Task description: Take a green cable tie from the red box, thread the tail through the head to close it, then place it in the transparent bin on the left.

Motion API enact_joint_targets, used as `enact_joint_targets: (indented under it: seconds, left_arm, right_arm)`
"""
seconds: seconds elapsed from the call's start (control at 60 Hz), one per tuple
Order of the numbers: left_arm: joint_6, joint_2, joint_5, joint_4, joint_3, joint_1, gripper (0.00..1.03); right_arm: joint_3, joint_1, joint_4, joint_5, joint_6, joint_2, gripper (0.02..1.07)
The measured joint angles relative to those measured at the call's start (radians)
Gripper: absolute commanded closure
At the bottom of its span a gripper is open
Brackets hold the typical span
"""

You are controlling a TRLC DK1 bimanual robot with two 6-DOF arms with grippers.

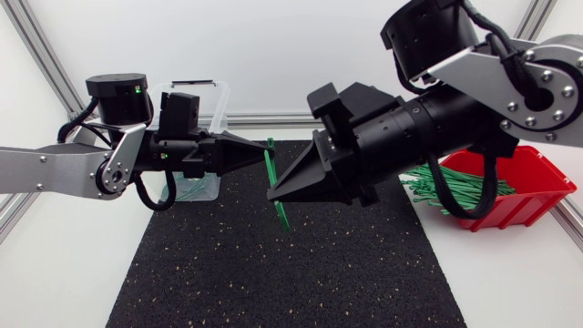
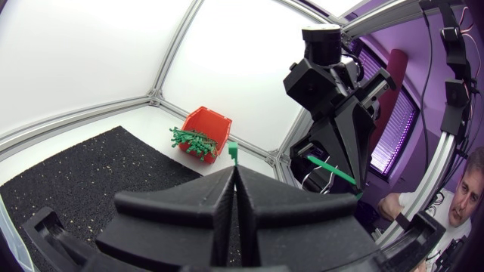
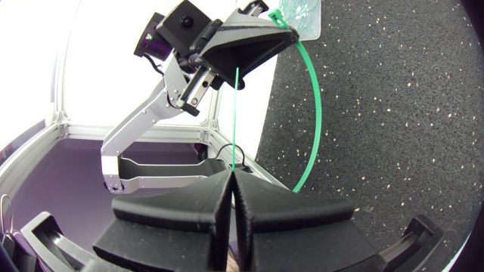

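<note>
A green cable tie (image 1: 271,169) is bent into a loop above the black mat, between my two grippers. My left gripper (image 1: 268,146) is shut on its head end, and a green stub (image 2: 233,150) pokes out past the fingertips. My right gripper (image 1: 273,194), just below it, is shut on the thin tail. In the right wrist view the tail runs straight from my right gripper (image 3: 232,181) to the left gripper (image 3: 240,79), while the band (image 3: 316,98) arcs out beside them. I cannot tell whether the tail is through the head. The red box (image 1: 524,187) holds several green ties (image 1: 446,191). The transparent bin (image 1: 205,100) stands behind my left arm.
The black speckled mat (image 1: 273,273) covers the middle of the white table. The red box (image 2: 208,128) sits off the mat's right edge. Aluminium frame rails run along the table's back and sides.
</note>
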Motion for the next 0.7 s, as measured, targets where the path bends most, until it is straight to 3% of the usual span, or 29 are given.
enact_joint_targets:
  seconds: [0.25, 0.7]
  left_arm:
    - [-0.003, 0.019, 0.000, 0.051, -0.026, 0.000, 1.00]
    - [-0.157, 0.034, 0.000, 0.170, -0.054, 0.019, 1.00]
  right_arm:
    - [-0.035, 0.000, 0.114, -0.046, 0.163, -0.009, 1.02]
    - [-0.037, -0.002, 0.128, -0.094, 0.276, -0.005, 1.02]
